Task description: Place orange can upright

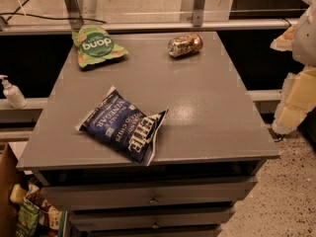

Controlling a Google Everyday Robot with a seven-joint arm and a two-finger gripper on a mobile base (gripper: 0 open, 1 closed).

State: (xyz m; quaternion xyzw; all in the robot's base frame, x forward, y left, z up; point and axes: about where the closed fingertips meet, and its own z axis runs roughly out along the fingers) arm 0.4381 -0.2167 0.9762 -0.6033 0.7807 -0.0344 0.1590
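Observation:
The orange can (185, 45) lies on its side near the far edge of the grey table (212, 112), right of centre, its silver end facing left. My gripper (290, 107) shows as pale cream parts at the right edge of the camera view, beyond the table's right side and nearer than the can. It is well apart from the can and holds nothing that I can see.
A green chip bag (96, 46) lies at the far left of the table. A blue chip bag (123, 125) lies near the front left. Drawers (153, 199) sit under the top. A pump bottle (12, 93) stands on a ledge to the left.

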